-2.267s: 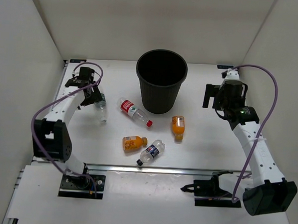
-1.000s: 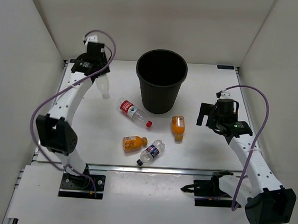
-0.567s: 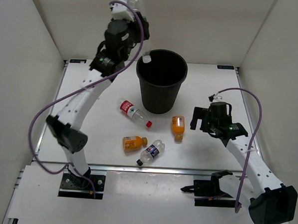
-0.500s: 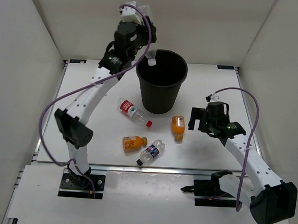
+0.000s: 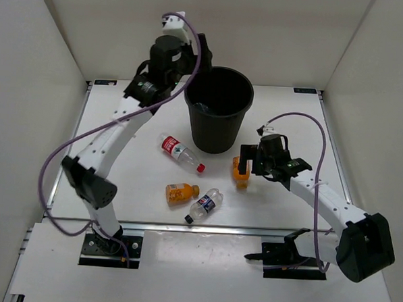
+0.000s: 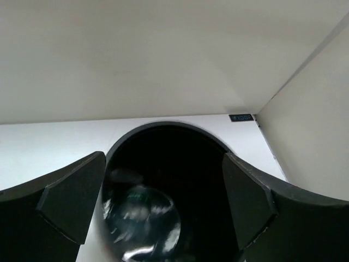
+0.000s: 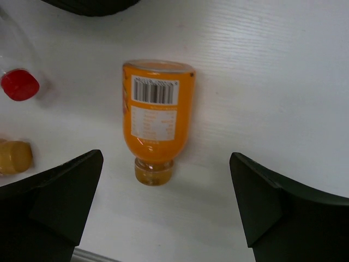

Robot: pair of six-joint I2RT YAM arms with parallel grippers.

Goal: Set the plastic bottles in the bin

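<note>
The bin (image 5: 216,135) stands at the back middle; its rim shows in the lower middle of the left wrist view (image 6: 163,126). My left gripper (image 5: 195,54) hangs open and empty over the bin's left rim (image 6: 163,158). The green-label bottle (image 6: 139,213) lies blurred inside the bin (image 5: 202,108). My right gripper (image 5: 243,161) is open, straddling an orange bottle (image 7: 157,112) that lies on the table (image 5: 240,172), without touching it. The red-label bottle (image 5: 180,150), the second orange bottle (image 5: 181,192) and the blue-label bottle (image 5: 206,204) lie left of it.
White walls close in the table on three sides. A metal rail (image 5: 204,227) runs along the near edge. The red cap (image 7: 19,84) and the other orange bottle's cap (image 7: 13,157) show at the left edge of the right wrist view.
My left arm lifted the green-label bottle from the table's left over the bin and let go; it now lies inside. My right gripper moved left and down over the orange bottle.
</note>
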